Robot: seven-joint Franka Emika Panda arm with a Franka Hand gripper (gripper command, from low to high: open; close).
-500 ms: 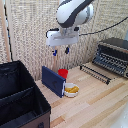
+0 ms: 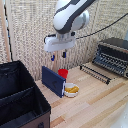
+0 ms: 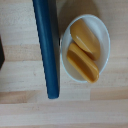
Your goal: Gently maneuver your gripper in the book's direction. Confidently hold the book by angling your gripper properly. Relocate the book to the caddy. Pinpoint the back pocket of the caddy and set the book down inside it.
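The spread, empty gripper (image 2: 58, 55) had been lowered closer above the upright book (image 2: 52, 81), which was not yet grasped.

Even warm indoor light, soft shadows, both views low-resolution and slightly blurred

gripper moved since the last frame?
Yes, slightly. In the exterior view the gripper now hangs lower, closer to the top edge of the book, judged against the fixed toaster oven. The book itself has not shifted.
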